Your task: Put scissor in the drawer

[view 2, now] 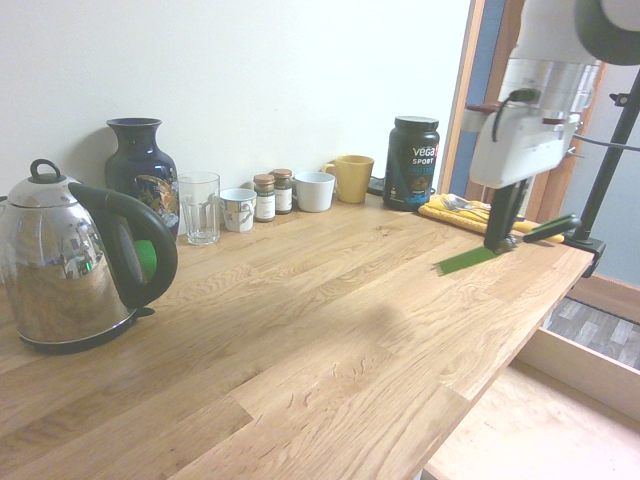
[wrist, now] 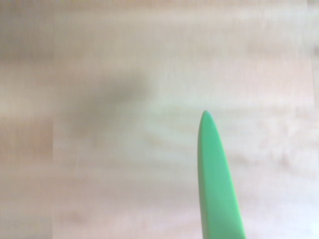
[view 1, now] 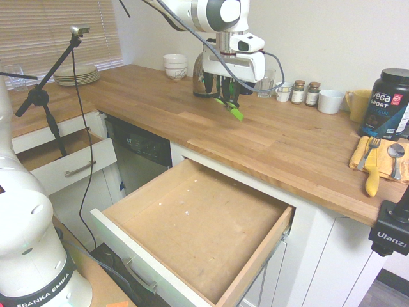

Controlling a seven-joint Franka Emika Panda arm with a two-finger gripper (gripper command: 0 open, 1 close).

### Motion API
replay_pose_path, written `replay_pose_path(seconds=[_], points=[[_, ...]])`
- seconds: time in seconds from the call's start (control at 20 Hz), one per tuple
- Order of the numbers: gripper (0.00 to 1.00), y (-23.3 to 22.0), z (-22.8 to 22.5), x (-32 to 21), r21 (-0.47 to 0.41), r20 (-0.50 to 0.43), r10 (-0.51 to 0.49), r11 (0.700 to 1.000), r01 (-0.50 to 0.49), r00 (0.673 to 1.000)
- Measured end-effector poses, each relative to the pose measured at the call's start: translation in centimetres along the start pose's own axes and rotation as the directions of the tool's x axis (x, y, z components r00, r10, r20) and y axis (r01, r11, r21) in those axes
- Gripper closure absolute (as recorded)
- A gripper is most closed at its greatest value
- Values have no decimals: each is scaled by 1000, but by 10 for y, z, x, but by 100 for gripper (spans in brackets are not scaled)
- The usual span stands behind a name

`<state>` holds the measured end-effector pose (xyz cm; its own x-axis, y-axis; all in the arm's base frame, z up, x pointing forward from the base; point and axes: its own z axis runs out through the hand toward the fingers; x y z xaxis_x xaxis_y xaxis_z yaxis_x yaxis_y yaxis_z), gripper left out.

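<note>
Now gripper [view 2: 499, 246] has the scissors [view 2: 470, 261] clamped above the bench [view 1: 198, 123], green cover angled down. Keep that height past the bench edge, center over the open drawer [view 1: 203, 220], lower inside, then release.

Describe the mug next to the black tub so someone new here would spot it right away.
On the wooden counter, find the big black tub near the wall. The mug stands just beside it, at the end of the row of cups and jars. It is yellow; the neighbouring cup is white.
</note>
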<state>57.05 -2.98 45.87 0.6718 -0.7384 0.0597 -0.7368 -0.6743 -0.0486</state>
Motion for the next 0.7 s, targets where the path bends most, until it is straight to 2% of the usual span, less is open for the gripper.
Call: replay_pose_path(seconds=[0.25,0.7], points=[[100,48,16,-45,-5,3,1,1000,-1,1000],[100,125,87,-134,-13,18,-5,1000,6,1000]])
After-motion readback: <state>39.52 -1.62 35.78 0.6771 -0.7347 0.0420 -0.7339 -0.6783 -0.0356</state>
